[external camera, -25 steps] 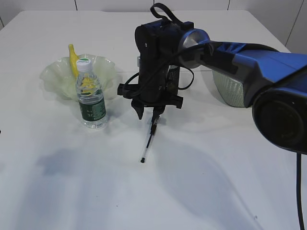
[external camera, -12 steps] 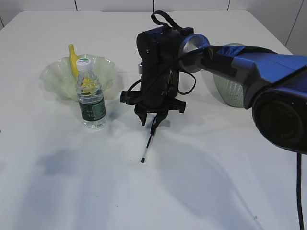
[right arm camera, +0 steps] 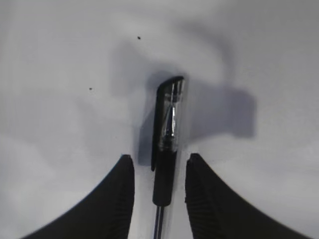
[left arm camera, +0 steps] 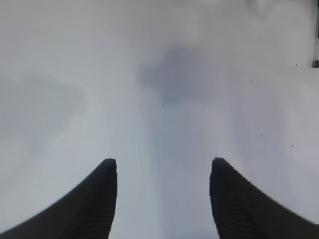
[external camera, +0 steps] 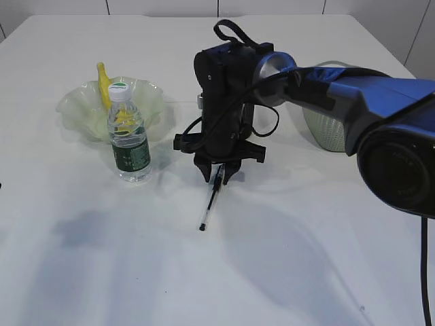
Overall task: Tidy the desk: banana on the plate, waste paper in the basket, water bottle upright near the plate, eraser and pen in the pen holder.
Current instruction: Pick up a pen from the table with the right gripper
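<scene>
A black pen (external camera: 209, 204) lies on the white table, its capped end between my right gripper's (external camera: 218, 178) fingertips. In the right wrist view the pen (right arm camera: 167, 134) runs between the two dark fingers (right arm camera: 122, 199), with a gap on each side; this gripper (right arm camera: 158, 159) is open. The banana (external camera: 103, 81) rests in the wavy pale green plate (external camera: 75, 102). The water bottle (external camera: 129, 146) stands upright in front of it. My left gripper (left arm camera: 162, 162) is open over bare table. The eraser and waste paper do not show; the black pen holder shows partly, behind my right gripper.
The sage-green basket (external camera: 325, 132) stands at the back right, partly behind my right arm (external camera: 353, 95). A black cable loops off the wrist toward the pen. Table edges show at the far back.
My right gripper has come down and slightly right, so its fingers now straddle the pen's upper end. The pen, bottle and plate have not moved.
</scene>
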Controlling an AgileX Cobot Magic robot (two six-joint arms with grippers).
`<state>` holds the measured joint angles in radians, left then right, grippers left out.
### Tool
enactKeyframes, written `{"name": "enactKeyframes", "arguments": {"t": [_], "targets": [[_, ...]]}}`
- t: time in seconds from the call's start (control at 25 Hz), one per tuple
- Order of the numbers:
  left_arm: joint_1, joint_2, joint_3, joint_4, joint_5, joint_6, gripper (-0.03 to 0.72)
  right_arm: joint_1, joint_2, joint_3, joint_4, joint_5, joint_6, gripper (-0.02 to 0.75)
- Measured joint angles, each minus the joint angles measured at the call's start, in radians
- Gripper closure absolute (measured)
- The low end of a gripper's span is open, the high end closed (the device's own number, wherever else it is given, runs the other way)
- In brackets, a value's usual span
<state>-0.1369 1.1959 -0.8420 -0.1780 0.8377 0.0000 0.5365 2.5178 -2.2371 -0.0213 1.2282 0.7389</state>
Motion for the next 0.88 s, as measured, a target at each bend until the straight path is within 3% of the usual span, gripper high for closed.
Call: {"name": "enactKeyframes", "arguments": {"t": [0.72,0.88], "targets": [[0.000,0.000,0.000,0.000,0.000,0.000,0.272,0.000,0.021,0.004,0.005,0.000,-0.002,0.473],[0.000,0.000,0.000,0.000,0.000,0.000,0.272,0.000,0.021,0.004,0.006,0.000,-0.004,0.556]]}}
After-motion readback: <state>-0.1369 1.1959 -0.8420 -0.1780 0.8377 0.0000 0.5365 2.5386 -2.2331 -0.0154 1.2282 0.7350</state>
